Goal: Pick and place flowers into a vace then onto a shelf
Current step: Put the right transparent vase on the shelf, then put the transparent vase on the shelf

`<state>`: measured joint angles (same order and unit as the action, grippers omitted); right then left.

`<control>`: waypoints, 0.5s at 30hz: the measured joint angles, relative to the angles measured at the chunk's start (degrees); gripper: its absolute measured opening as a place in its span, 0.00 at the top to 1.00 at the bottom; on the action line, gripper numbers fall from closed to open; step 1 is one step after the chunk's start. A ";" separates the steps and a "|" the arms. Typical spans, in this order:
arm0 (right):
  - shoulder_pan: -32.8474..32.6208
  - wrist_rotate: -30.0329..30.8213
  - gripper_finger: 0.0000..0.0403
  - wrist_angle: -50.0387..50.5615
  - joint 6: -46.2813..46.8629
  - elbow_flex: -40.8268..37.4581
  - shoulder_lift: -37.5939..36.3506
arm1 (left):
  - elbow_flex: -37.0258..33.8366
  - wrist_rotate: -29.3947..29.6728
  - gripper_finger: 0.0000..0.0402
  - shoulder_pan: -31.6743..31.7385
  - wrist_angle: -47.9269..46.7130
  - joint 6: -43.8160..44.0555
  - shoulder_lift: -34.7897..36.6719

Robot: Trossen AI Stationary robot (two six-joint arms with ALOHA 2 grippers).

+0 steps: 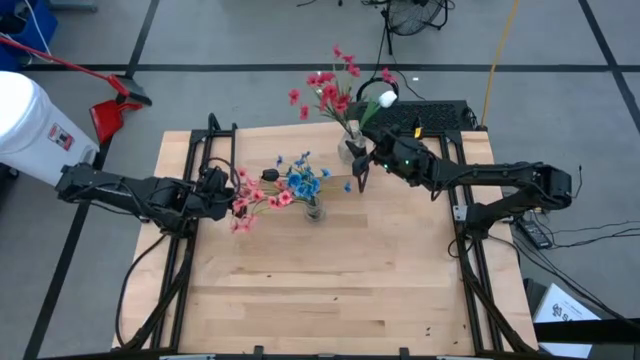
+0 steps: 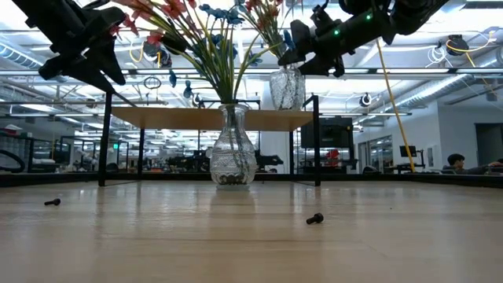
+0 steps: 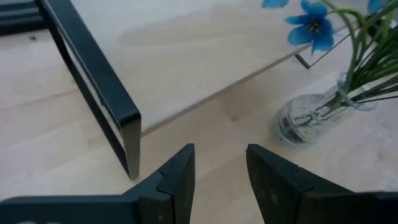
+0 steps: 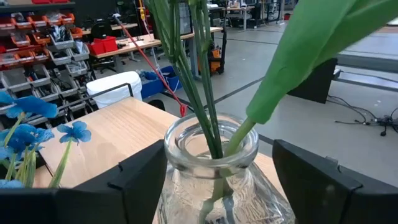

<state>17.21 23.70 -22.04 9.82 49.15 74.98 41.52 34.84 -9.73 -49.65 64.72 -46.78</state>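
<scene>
A clear glass vase (image 4: 211, 180) with the red flowers (image 1: 330, 90) and the white bud (image 1: 387, 98) stands upright at the shelf (image 2: 157, 118), toward its right half. My right gripper (image 4: 217, 186) is opening around its upper part. A second glass vase (image 2: 233, 153) stands on the tabletop in front of the shelf. It holds the blue flowers (image 1: 303, 182) and the pink-red flowers (image 1: 255, 200). My left gripper (image 3: 221, 168) hovers open above the shelf's left end, beside the pink-red blossoms, touching nothing. My right gripper is opening around the red-flower vase's neck, one finger (image 4: 134, 183) on each side. It comes level from the table's right side. The vase stays upright, its base (image 2: 287, 106) down at the shelf plank; the gripper hides the neck in the low view.
Two small black bolts lie on the tabletop, one (image 2: 314, 218) near the middle and one (image 2: 52, 202) to the side. A black bloom stands among the second vase's flowers. A black case (image 1: 430, 115) sits behind the table. A person (image 2: 456, 163) sits far off.
</scene>
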 joint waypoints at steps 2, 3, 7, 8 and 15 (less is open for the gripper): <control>-0.33 0.00 0.29 0.00 -0.60 0.00 0.00 | 0.00 0.31 0.63 -0.37 -0.06 1.30 0.02; -0.43 0.02 0.28 0.00 -1.01 0.00 -0.04 | 0.00 1.49 0.63 -0.85 0.00 1.91 0.12; -0.46 0.05 0.26 -0.39 -2.14 0.07 -0.81 | 0.00 5.35 0.63 -2.76 -0.34 2.48 0.79; -0.43 0.04 0.26 -0.09 -2.04 0.09 -1.22 | 0.00 6.60 0.62 -3.25 -0.32 2.46 1.25; -0.46 0.08 0.26 0.42 -2.15 0.04 -3.96 | 0.00 9.13 0.47 -6.42 -0.27 1.53 6.07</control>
<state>16.75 23.78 -21.62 7.67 49.19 71.02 41.52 43.97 -16.15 -49.92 66.25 -40.72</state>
